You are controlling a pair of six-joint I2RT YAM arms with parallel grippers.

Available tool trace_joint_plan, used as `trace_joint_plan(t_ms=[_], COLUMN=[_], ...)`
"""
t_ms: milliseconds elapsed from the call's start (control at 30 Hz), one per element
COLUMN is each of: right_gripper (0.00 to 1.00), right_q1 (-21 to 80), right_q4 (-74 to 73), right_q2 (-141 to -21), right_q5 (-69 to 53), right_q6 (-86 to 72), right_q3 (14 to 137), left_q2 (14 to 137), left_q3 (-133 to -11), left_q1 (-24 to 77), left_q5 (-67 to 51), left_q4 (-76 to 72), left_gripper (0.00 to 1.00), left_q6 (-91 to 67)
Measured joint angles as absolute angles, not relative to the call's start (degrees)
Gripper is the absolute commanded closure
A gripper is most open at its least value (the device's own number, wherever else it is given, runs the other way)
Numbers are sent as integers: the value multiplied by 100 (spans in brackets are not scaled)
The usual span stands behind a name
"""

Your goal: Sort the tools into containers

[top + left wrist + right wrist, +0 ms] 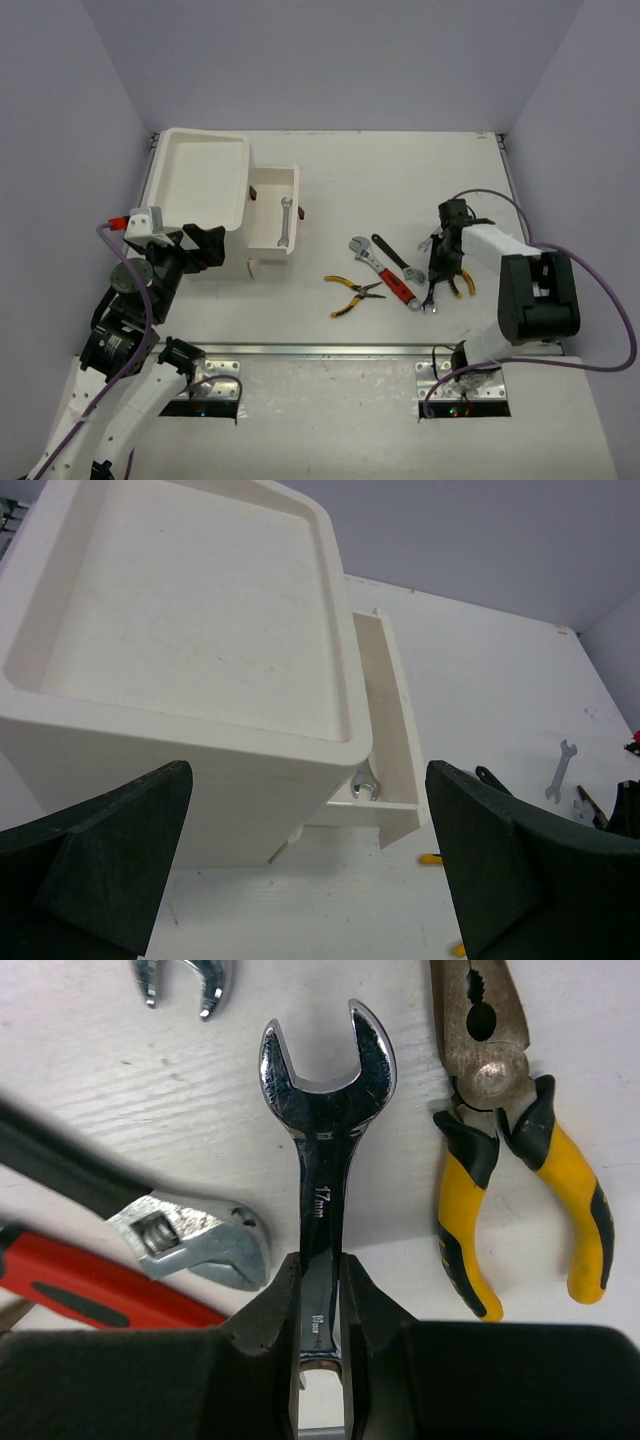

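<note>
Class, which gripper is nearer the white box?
Left. The left gripper hangs beside the white box, jaws open; the right gripper is far across the table, jaws shut on a silver spanner.

White-and-black arms (150, 398), purple cables (590, 281)

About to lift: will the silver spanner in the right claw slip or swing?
Probably stiff: the spanner looks like solid metal. Its polished shank may slip between the right claw fingers. Gripped near the middle, either head could droop.
</note>
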State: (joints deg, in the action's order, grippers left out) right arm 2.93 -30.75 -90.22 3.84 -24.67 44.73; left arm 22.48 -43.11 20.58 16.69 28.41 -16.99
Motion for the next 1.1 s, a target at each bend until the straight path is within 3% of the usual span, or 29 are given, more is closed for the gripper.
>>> trace_joint_plan(t_ms=[300, 567, 867, 1100], right_gripper=[100, 100, 100, 97], right_q1=[314, 1016, 2678, 3209], right_q4=[-3352, -2989, -1351, -664], right_q2=[-8128, -7913, -9821, -11225], right_q5=[99, -1472, -2985, -3201], right_q6=[-2460, -2830, -4200, -5234], right_q3=[4882, 5561, 7796, 8858], left_q2=[2248, 2275, 2349, 2342], left_q3=[-4311, -4311, -4311, -4311], left_q1=[2058, 2058, 2058, 2058], left_q5=[1669, 1666, 1671, 1674], left_q4=[2840, 2838, 2832, 2825], left_gripper=[0, 0, 0, 0], left_q6=[-1699, -1697, -1697, -1697])
